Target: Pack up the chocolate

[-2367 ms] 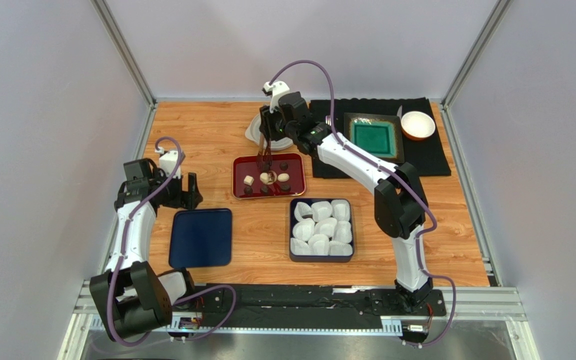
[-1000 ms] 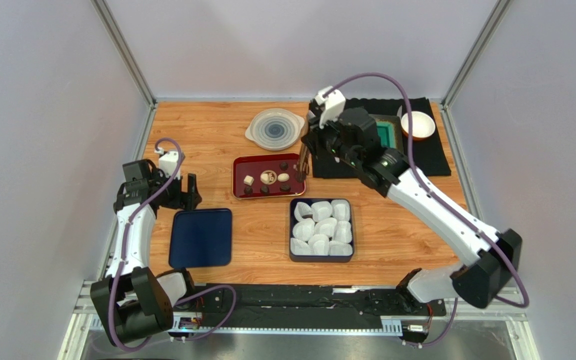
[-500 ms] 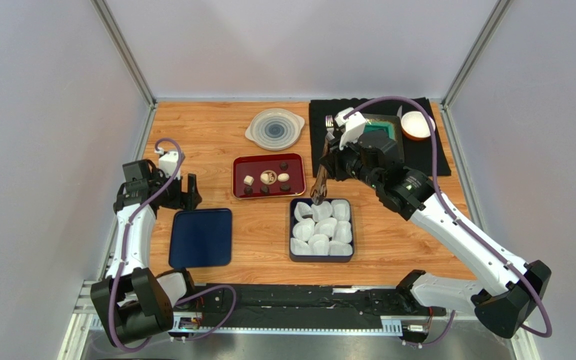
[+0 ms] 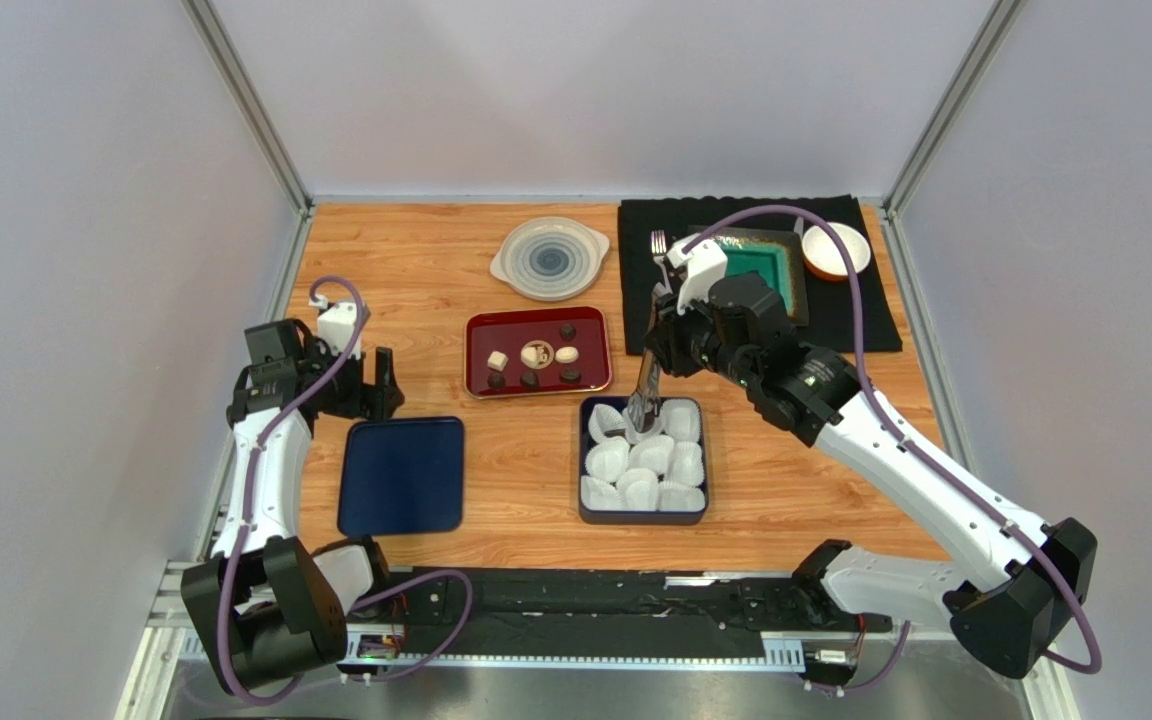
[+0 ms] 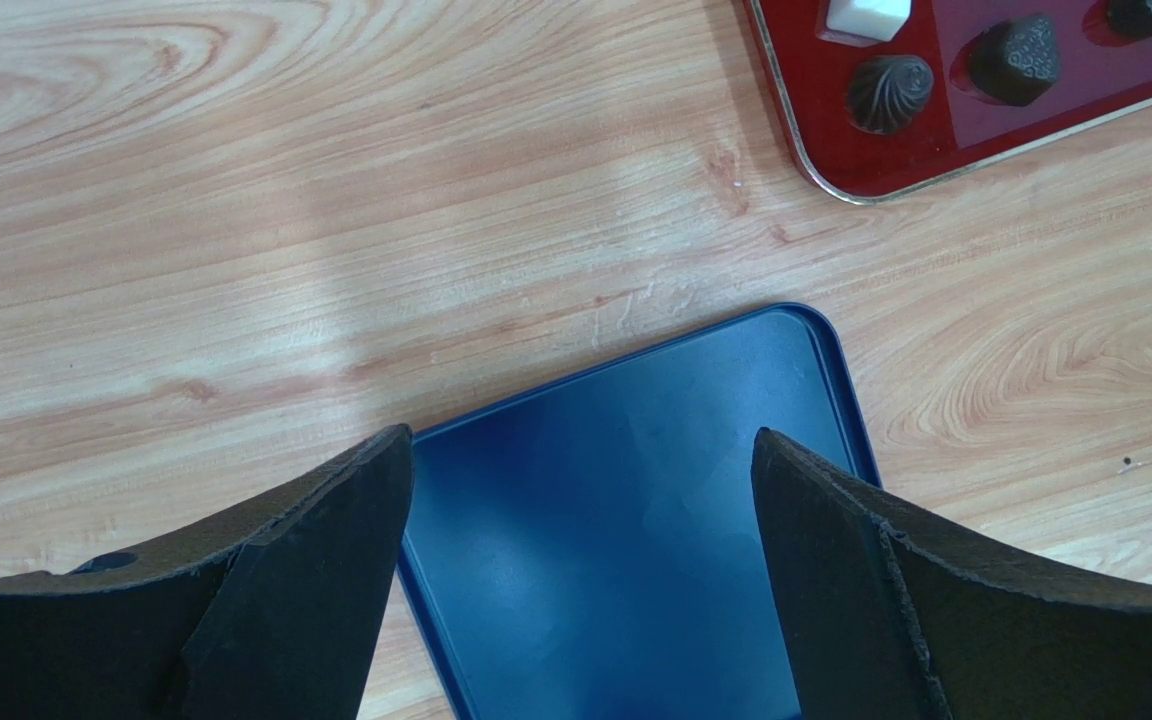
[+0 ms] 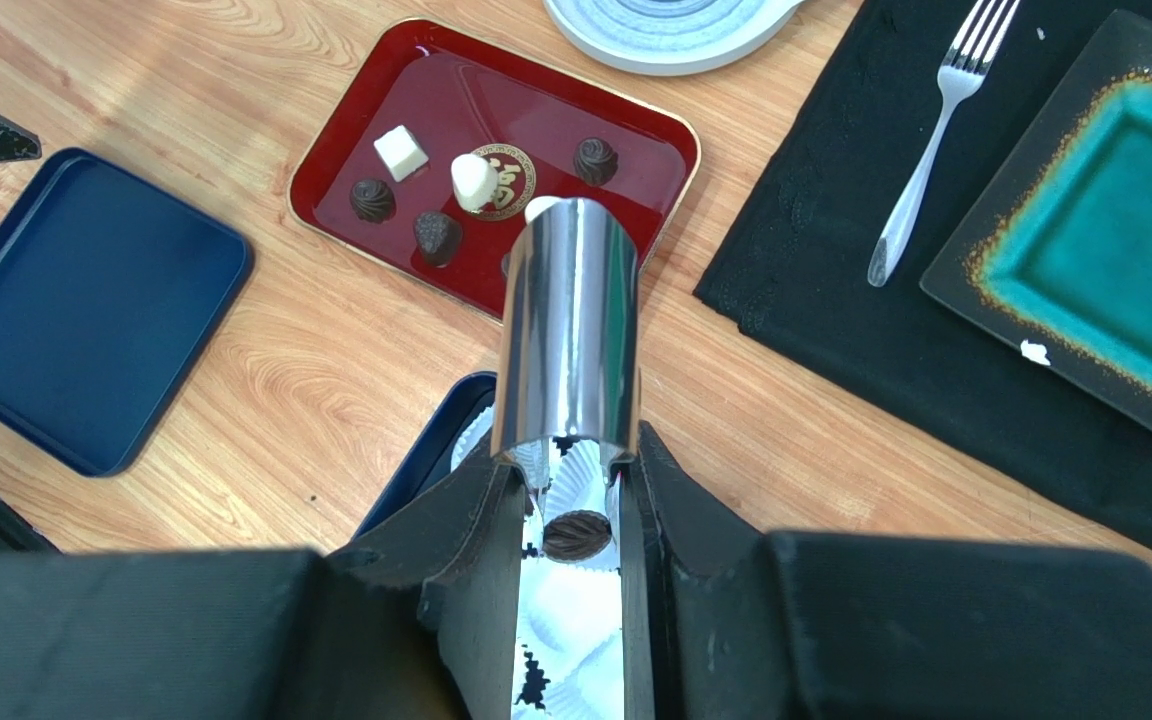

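Left arm [image 4: 259, 465]: folded up along the surface's left edge, upper link rising from the base at the near edge, forearm running away from it, wrist bent down. Left claw [image 5: 582, 465] slants down at the surface, jaws spread wide. Right arm [image 4: 913, 458]: elbow out over the near right corner, forearm stretched diagonally toward mid-surface. Right claw [image 6: 575, 468] tipped down and forward, jaws closed partway and clamped on both sides of polished steel tongs [image 6: 567, 330], which stick out past the fingertips.
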You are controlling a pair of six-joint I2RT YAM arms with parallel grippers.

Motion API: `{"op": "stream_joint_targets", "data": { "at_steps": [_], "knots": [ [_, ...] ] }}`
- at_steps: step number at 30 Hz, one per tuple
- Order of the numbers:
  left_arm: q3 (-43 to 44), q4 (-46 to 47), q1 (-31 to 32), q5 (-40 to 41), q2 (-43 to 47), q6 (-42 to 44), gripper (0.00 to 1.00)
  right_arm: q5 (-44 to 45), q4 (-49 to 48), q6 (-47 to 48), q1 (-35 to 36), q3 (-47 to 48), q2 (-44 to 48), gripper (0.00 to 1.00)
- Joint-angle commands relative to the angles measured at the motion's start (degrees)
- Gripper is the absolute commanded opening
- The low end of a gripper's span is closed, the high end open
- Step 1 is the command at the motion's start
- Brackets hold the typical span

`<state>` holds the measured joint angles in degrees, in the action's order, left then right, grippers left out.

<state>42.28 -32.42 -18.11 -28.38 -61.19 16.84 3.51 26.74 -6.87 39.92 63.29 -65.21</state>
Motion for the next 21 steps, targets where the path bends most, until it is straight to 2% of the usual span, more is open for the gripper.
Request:
{"op": "stream_joint_targets", "data": {
  "at_steps": [1,5,11,21],
  "knots": [
    [1.2,-0.5,-0.6,-1.6,0.9,0.1,0.91,0.3,-2.7,-0.9,0.0,-0.3,1.8,0.21],
    [1.6,-0.8,-0.6,-1.5,1.0,0.1,0.91,0.3,-2.9,-1.0,0.0,-0.1,1.7,0.28],
    [1.5,-0.9,-0.6,-1.3,1.2,0.2,0.91,0.7,-3.0,-0.9,0.0,0.1,1.5,0.32],
    [1.6,-0.8,-0.6,-1.0,1.2,0.6,0.91,1.0,-3.2,-0.9,0.0,0.0,1.5,0.34]
  ]
}}
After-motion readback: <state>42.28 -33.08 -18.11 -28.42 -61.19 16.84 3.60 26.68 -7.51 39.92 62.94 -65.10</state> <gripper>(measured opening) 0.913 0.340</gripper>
